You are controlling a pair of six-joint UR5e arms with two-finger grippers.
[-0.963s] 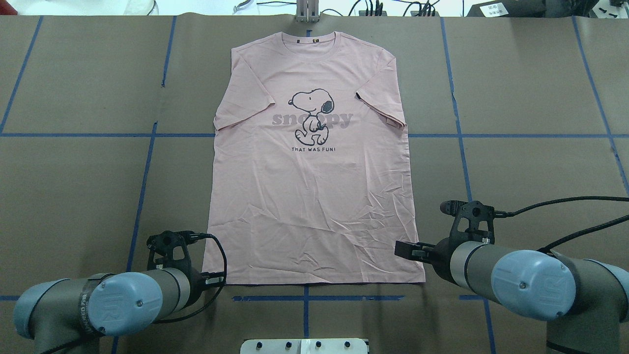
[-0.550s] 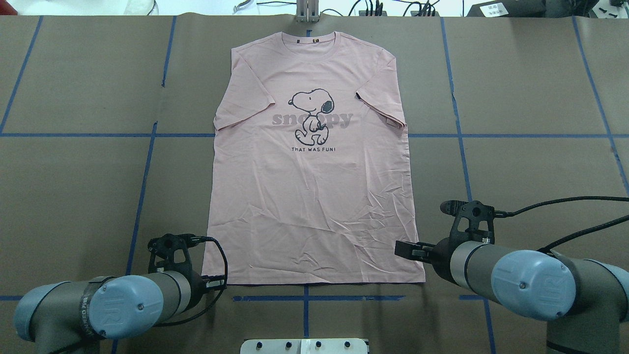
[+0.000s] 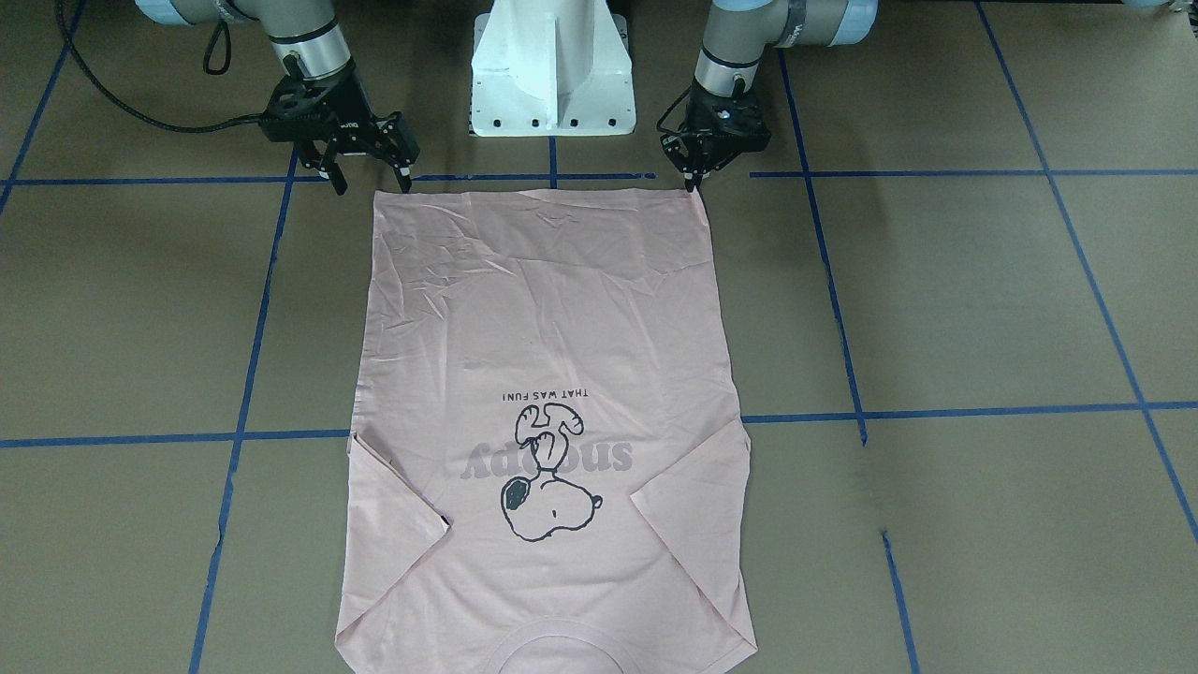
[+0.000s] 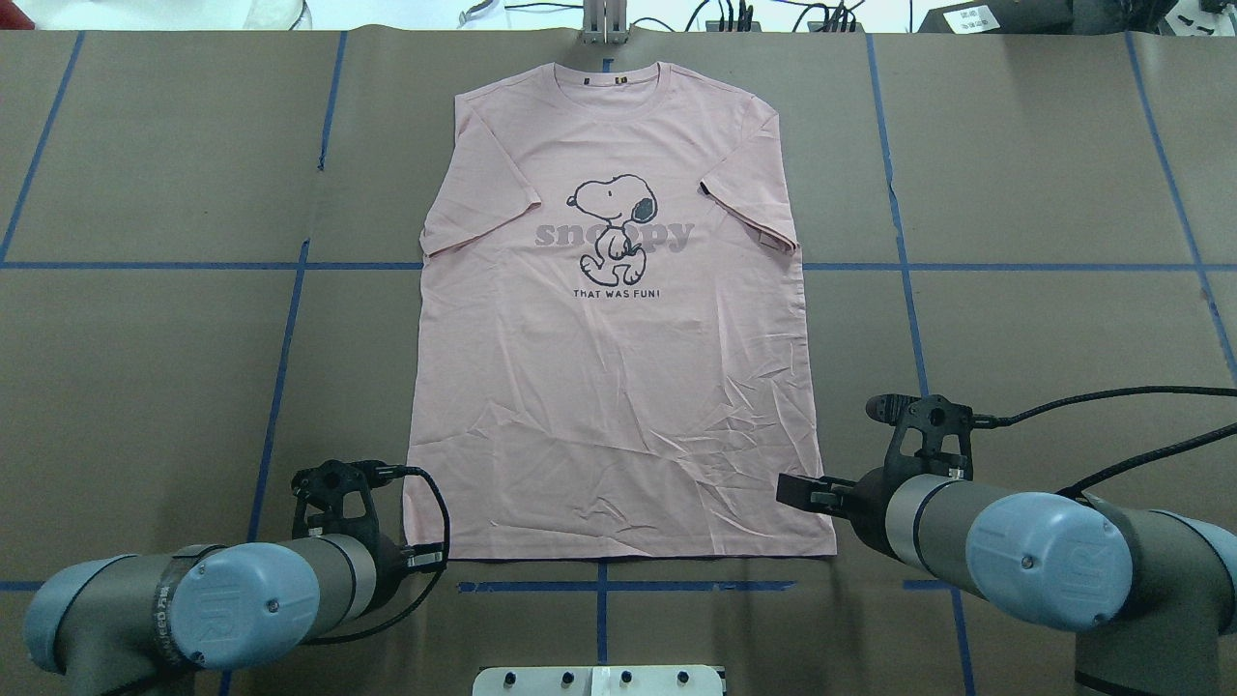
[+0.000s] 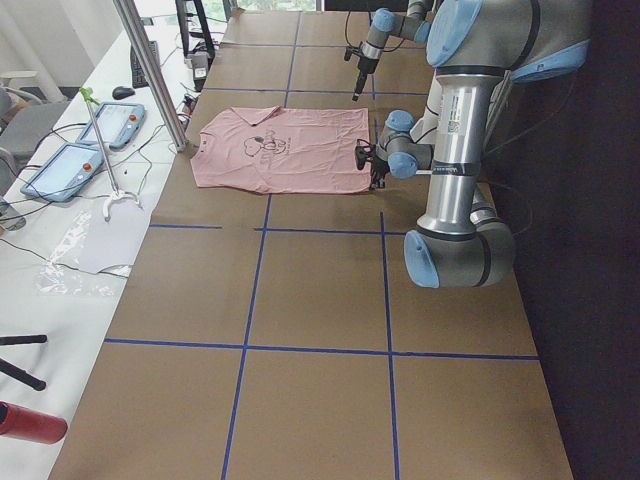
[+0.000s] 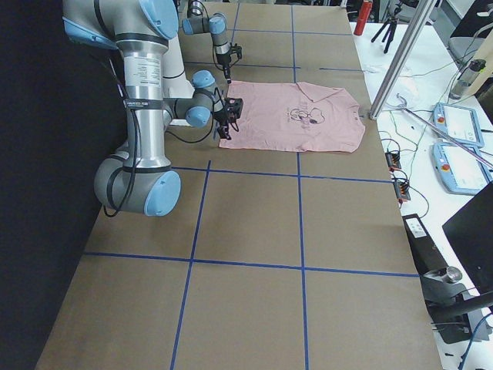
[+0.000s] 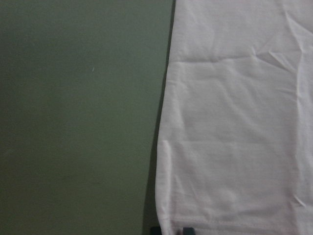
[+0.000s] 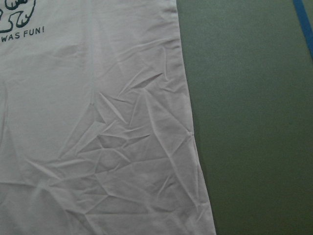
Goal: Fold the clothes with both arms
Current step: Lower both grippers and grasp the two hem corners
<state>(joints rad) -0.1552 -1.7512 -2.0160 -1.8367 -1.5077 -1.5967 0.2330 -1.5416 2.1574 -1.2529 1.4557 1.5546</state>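
Observation:
The light pink T-shirt (image 4: 618, 387) lies flat and face up on the brown table, collar far from me and hem toward my base. In the front-facing view my left gripper (image 3: 694, 183) sits at the hem's corner on the view's right with its fingers drawn together. The left wrist view shows the fingertips (image 7: 187, 230) close on either side of that corner. My right gripper (image 3: 370, 180) stands open at the other hem corner, one finger off the cloth and one at the hem edge. The right wrist view shows only creased shirt (image 8: 98, 122) and table.
The white pedestal (image 3: 552, 75) stands between the arms just behind the hem. Blue tape lines (image 4: 599, 586) cross the table. Black cables (image 4: 1111, 396) trail from the right wrist. A metal post (image 5: 150, 70) and side tables with tablets (image 5: 65, 170) flank the far edge.
My left arm has drawn back slightly toward my base, and the shirt's near left corner has shifted a little inward. The right arm has not moved.

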